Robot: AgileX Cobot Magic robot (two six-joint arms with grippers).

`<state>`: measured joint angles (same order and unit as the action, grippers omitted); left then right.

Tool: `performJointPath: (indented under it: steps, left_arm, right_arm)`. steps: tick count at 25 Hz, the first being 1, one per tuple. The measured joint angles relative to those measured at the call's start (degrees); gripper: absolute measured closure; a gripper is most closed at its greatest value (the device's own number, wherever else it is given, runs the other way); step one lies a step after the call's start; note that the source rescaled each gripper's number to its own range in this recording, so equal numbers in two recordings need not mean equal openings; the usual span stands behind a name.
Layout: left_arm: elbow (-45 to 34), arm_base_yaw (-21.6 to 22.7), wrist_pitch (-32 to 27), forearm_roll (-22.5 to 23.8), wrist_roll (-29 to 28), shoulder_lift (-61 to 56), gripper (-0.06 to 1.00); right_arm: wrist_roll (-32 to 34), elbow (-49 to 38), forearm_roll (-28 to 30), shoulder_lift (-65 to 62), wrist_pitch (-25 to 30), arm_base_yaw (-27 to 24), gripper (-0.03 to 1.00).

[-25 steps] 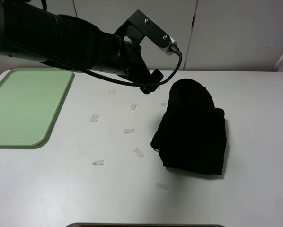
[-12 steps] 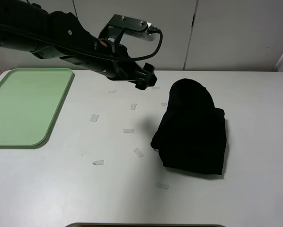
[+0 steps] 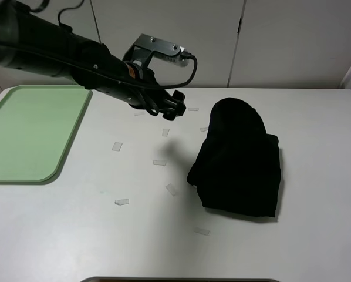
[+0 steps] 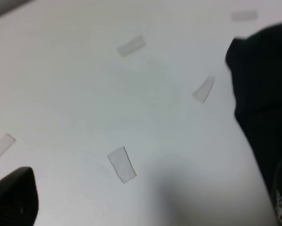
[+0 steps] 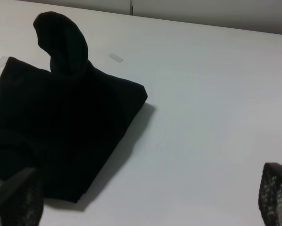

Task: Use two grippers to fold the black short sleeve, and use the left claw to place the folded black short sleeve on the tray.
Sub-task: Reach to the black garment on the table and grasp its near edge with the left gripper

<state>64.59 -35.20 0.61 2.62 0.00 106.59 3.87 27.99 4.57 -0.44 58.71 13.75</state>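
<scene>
The black short sleeve [image 3: 240, 161] lies folded in a bundle on the white table, right of centre, with a rounded hump at its far end. It also shows in the left wrist view [image 4: 266, 89] and the right wrist view [image 5: 61, 117]. My left gripper [image 3: 171, 107] hangs above the table just left of the shirt's far end; in its wrist view the left gripper [image 4: 148, 205] is open and empty. My right gripper [image 5: 145, 197] is open and empty, off to the shirt's right side, outside the exterior high view. The green tray [image 3: 29, 132] sits at the far left.
Several small pieces of clear tape [image 3: 159, 162] are scattered on the table between the tray and the shirt; one [image 4: 121, 164] lies below the left gripper. White cabinet doors [image 3: 269, 41] stand behind the table. A dark edge [image 3: 181, 279] runs along the table's front.
My left arm has swung left and lowered toward the table, its gripper now further from the shirt's hump. The shirt has not moved.
</scene>
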Motion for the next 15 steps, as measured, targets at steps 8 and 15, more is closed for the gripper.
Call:
performJointPath:
  steps: [8, 15]
  left_arm:
    - [1.7, -0.4, 7.8, 0.2, 0.0, 7.8, -0.05]
    - [4.9, -3.3, 11.1, 0.7, 0.0, 11.0, -0.05]
  right_arm:
    - [0.0, 0.0, 0.0, 0.0, 0.0, 0.0, -0.03]
    - [0.0, 0.0, 0.0, 0.0, 0.0, 0.0, -0.03]
